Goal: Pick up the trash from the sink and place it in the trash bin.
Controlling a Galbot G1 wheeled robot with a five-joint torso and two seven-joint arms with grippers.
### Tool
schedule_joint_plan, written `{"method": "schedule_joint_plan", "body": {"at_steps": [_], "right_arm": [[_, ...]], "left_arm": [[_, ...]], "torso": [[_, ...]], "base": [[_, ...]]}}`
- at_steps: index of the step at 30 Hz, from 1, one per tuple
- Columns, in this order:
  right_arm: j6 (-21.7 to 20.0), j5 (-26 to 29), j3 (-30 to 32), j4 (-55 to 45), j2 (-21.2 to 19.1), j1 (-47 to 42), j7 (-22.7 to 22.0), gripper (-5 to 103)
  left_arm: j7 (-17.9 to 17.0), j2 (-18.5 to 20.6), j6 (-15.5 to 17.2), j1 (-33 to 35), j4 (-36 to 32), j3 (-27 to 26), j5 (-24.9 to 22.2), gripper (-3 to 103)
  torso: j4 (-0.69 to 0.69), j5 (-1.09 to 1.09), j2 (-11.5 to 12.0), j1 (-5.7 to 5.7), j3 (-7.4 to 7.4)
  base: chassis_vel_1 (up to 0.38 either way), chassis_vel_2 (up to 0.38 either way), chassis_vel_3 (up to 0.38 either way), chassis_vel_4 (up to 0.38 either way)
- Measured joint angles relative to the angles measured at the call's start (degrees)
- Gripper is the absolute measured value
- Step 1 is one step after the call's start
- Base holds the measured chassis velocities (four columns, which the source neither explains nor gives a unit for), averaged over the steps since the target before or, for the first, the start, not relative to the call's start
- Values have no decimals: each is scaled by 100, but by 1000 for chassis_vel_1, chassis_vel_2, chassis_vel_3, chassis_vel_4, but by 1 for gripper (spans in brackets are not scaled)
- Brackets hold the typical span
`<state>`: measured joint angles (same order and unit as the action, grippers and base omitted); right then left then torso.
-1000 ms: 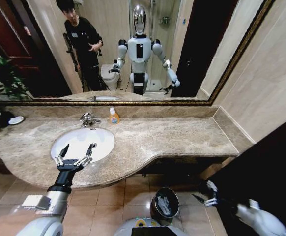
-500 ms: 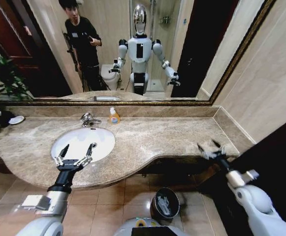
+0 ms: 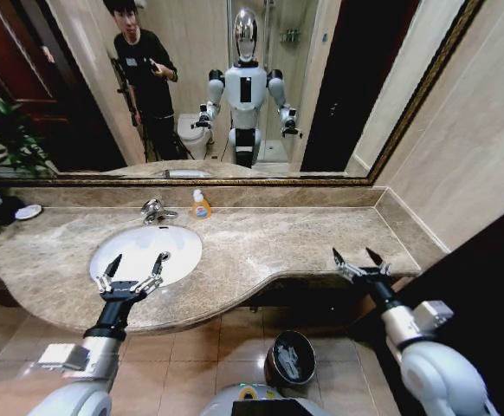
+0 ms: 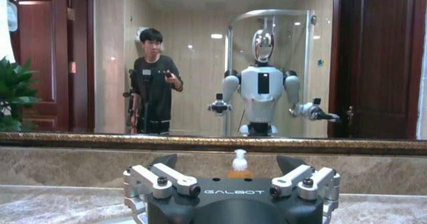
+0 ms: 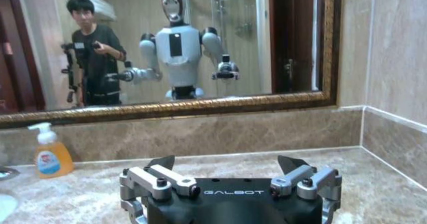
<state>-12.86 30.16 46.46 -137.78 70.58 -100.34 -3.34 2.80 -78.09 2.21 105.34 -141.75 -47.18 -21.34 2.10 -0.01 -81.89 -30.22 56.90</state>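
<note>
White ceramic of the sink point(image 3: 145, 251) is seen just beyond the left gripper point(image 3: 135, 264), which is held with fingers spread and nothing between them, above the basin's near rim. The basin looks bare of trash. The right gripper point(image 3: 356, 258) is likewise spread and empty, raised at the counter's point(image 3: 269, 238) front edge, well to the right of the sink. Below and between both grippers, on the tiled floor, the trash bin point(image 3: 290, 357) is found, with pale items inside. A soap bottle point(image 3: 201, 204) is seen beyond the basin.
</note>
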Motion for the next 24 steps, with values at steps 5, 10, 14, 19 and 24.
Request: {"method": "schedule_joint_plan", "body": {"at_steps": [5,10,14,19,24], "right_arm": [[80,-158,-79,210,90,105,-15,100],[-42,-292,-147,167,93,145,-227,100],[-57,-293,-144,165,91,153,-233,100],[-57,-293,-141,166,87,157,-233,100],[-54,-291,-138,171,85,159,-232,100]], "left_arm": [[0,0,0,0,0,0,0,100],[0,0,0,0,1,0,0,100],[0,0,0,0,0,0,0,100],[0,0,0,0,0,0,0,100],[0,0,0,0,1,0,0,100]], "torso": [[0,2,1,-1,0],[1,0,1,0,0],[0,1,1,-1,0],[1,1,1,-1,0],[0,1,1,-1,0]], "base": [[0,0,0,0],[0,0,0,0],[0,0,0,0],[0,0,0,0],[0,0,0,0]]}}
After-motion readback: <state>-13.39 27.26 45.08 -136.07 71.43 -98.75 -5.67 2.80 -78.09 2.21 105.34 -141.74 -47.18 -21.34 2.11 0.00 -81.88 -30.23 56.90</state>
